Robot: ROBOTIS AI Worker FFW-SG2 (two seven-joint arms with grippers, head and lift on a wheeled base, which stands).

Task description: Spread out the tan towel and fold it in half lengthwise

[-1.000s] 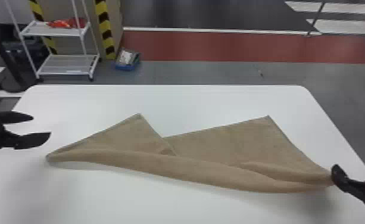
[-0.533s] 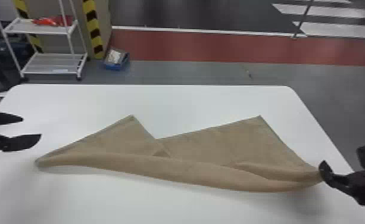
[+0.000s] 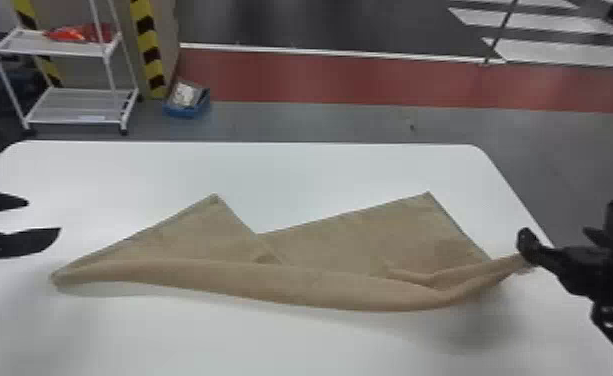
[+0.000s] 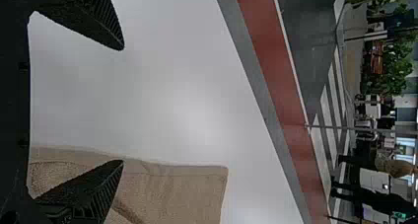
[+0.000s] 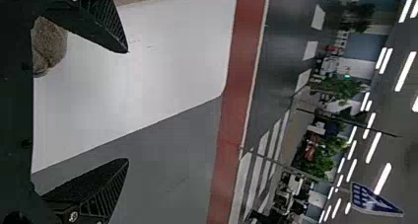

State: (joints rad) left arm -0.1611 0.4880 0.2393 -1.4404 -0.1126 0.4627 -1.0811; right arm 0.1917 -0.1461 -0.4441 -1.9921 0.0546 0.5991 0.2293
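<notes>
In the head view we have the towel (image 3: 290, 282) lying across the table (image 3: 290, 345), with a thick roll along its near side and two corners pointing to the far side, one left and one right. Its right end rises to the right gripper (image 3: 559, 237); the left gripper (image 3: 44, 216) is spread at the left, just beyond the towel's left end and apart from it. We judge we are at the spreading-out step, as the cloth is too skewed for a lengthwise fold. In the left wrist view, the fingers are wide apart, one of them overlapping the towel in our line of sight. In the right wrist view, the fingers are spread too, with bunched cloth by the root of one; we cannot tell what bears it up. Next, we need a sure pinch on that end, then an outward pull to open the roll, or the cloth may slip off.
</notes>
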